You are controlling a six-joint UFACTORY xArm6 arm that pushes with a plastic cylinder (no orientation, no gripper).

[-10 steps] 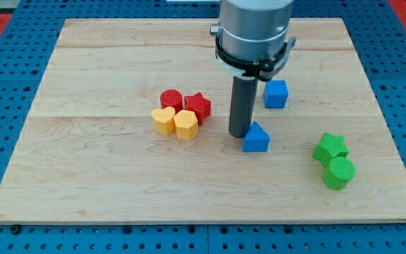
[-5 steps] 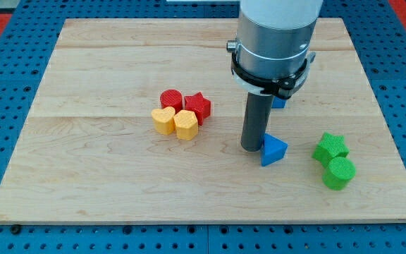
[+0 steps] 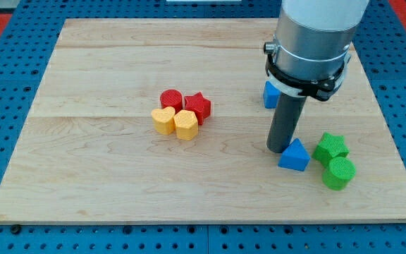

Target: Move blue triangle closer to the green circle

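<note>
Pale wooden bench (image 3: 104, 162). Toward the view's left: a touching cluster of red cylinder block (image 3: 170, 99), red star block (image 3: 198, 105), yellow heart block (image 3: 163, 121), yellow hexagon block (image 3: 186, 124). No containers.

No gripper fitted; my tip (image 3: 279, 149) touches the blue triangle block (image 3: 294, 155) on its left. Blue cube block (image 3: 270, 94) half hidden behind the rod.

Triangle near the green star block (image 3: 330, 147) and green circle block (image 3: 339, 173); task looks almost done, small gap left.

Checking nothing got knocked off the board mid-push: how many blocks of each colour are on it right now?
Red: 2, the red cylinder and red star.
Yellow: 2, the yellow heart and yellow hexagon.
Blue: 2, the blue triangle and the partly hidden blue cube.
Green: 2, the green star and green circle.
Total: 8.
</note>
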